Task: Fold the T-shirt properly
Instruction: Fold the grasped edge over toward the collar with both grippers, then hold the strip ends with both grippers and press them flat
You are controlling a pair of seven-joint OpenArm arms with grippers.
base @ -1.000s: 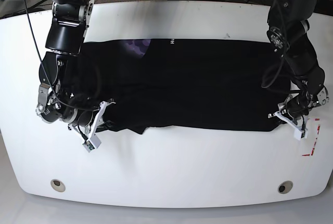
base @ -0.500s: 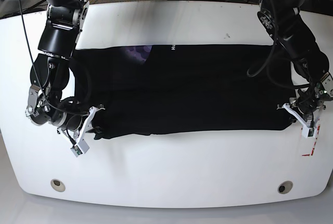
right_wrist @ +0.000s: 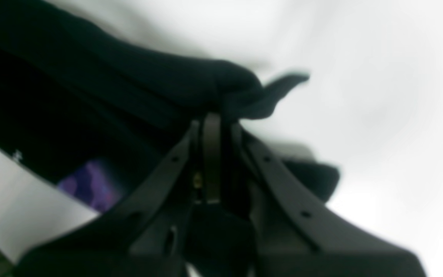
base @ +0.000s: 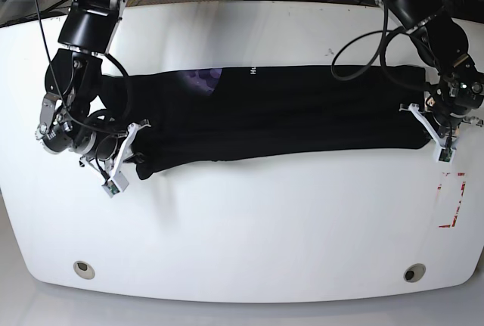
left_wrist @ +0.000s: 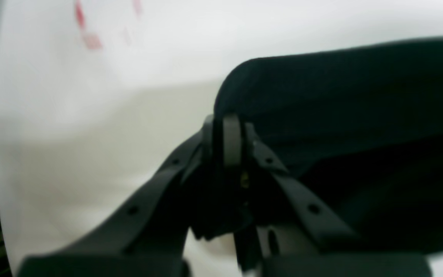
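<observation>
Nearest the camera in the base view, the white table (base: 242,250) lies bare in front of the T-shirt (base: 302,114). The shirt's near edge is a folded-over border running the table's width, and each end of it is pinched. The right gripper (base: 125,166) is clenched on the shirt's corner at the view's left, where the cloth bunches and sags a little toward the front. The left gripper (base: 439,135) is clamped on the opposite corner at the view's right, just short of the red marks (base: 451,201) on the table. The wrist views agree: the right gripper (right_wrist: 212,127) has black cloth gathered between its closed fingers with a small tail sticking out, and the left gripper (left_wrist: 227,134) bites the rounded fold of the T-shirt (left_wrist: 340,100).

The shirt's long axis runs left to right between the two grippers, so each arm is nearest its own end and the cloth extends away from both toward the table's far side. Its far edge lies flat and straight, with the purple print (base: 203,78) and a scrap of white text showing beside it. I judge that the coming move depends on both grippers travelling together across that long axis, keeping the held edge taut and parallel to the far edge.
</observation>
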